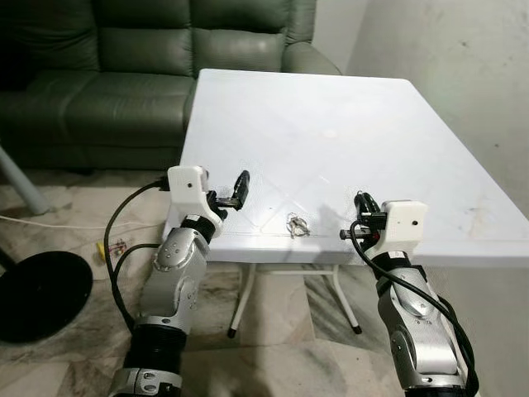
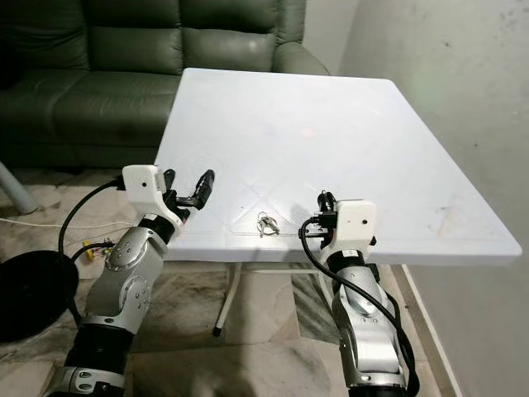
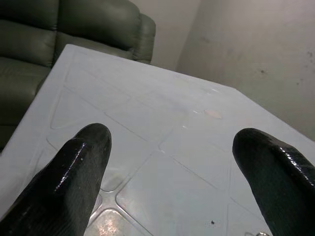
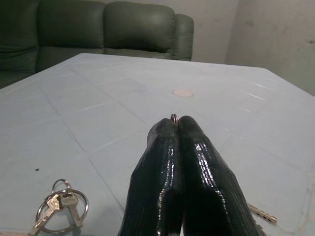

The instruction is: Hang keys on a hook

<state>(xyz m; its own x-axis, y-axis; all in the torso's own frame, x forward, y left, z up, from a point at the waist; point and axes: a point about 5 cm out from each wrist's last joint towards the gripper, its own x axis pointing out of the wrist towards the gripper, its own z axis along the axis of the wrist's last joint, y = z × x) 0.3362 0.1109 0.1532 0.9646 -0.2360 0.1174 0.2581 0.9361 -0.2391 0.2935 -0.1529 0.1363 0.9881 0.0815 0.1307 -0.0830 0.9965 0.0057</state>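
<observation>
Silver keys point(image 1: 297, 226) on a ring lie on the white table point(image 1: 331, 141) between the spread-fingered left hand point(image 1: 240, 188) and clenched right hand point(image 1: 361, 204).

Left arm: raised, elbow bent, left gripper point(image 1: 240, 188) level, two black fingers point(image 3: 74, 177) spread wide apart. Right arm: raised, elbow bent, right gripper point(image 1: 361, 201) level, fingers point(image 4: 162, 167) pressed together.
</observation>
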